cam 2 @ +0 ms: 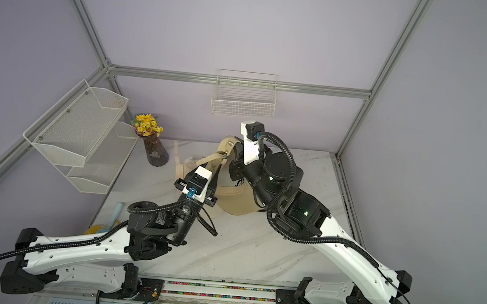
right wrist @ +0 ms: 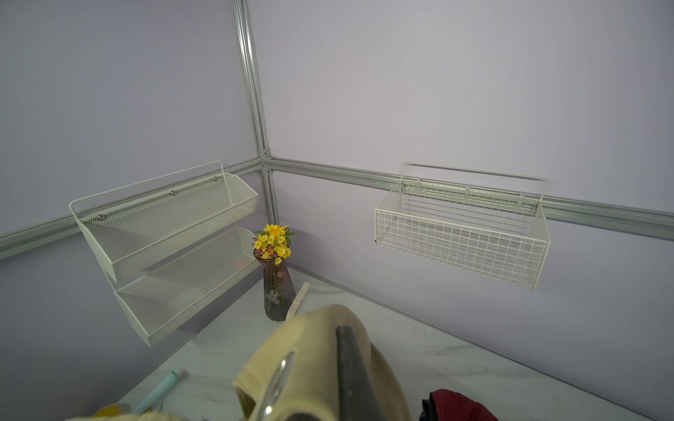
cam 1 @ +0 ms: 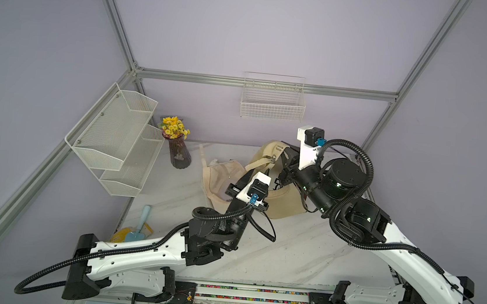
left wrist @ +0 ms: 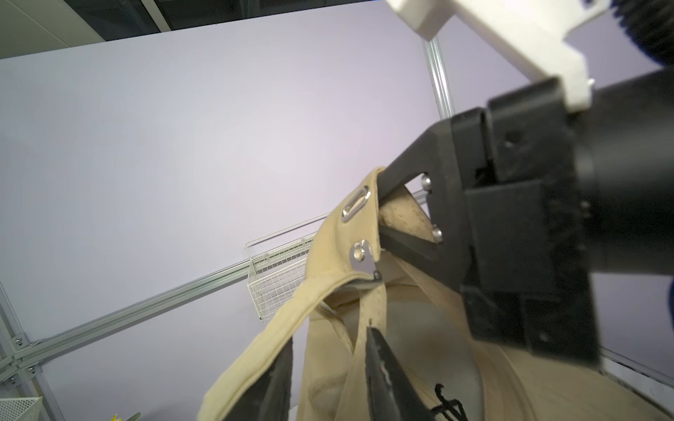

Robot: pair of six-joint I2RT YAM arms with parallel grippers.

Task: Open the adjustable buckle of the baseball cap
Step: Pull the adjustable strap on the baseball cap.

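The beige baseball cap [cam 1: 284,204] hangs tilted above the table in both top views, its rear band lifted. My right gripper [right wrist: 333,335] is shut on that band beside a metal eyelet [left wrist: 355,207]. The metal buckle [left wrist: 361,251] sits just below the eyelet, where the strap [left wrist: 291,310] leaves it and drops over one left finger. My left gripper [left wrist: 330,335] reaches up from below. Its jaws stand partly apart with a fold of the cap's band between them. A sliver of wall shows between one finger [left wrist: 281,375] and the cloth.
Another beige cloth piece [cam 1: 218,180] lies on the marble table [cam 1: 287,254] left of the cap. A vase of yellow flowers [cam 1: 179,152], a mesh shelf [cam 1: 116,134] and a wall wire basket [cam 1: 273,100] stand behind. A blue scoop [cam 1: 141,222] lies front left, a dark red item [right wrist: 456,404] by the cap.
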